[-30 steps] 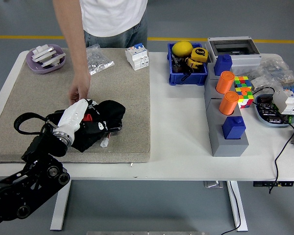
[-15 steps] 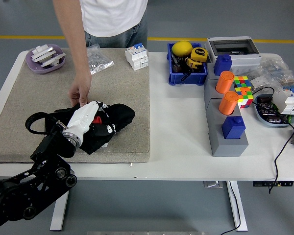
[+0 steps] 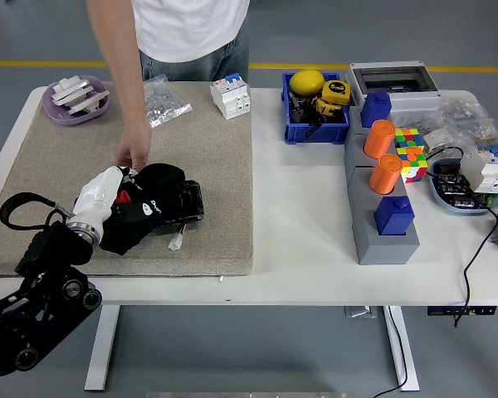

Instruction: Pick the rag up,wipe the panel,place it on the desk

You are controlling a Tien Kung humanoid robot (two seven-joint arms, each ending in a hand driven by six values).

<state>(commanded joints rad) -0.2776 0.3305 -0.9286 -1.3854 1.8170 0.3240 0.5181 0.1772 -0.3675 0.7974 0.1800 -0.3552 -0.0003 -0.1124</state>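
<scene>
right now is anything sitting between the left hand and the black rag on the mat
Nothing visible does. The left hand already lies on the black rag, which is bunched on the beige mat. The person's hand is close by, touching the rag's far edge beside the robot's hand, not between them.

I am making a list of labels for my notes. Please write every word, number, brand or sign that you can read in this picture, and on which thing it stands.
No text can be read.
Tape measure: dark round label, print too blurred.
Circuit breaker: markings too small.
Black rag under the left hand: small white marks, not readable.
Grey electrical box: no print visible.
</scene>
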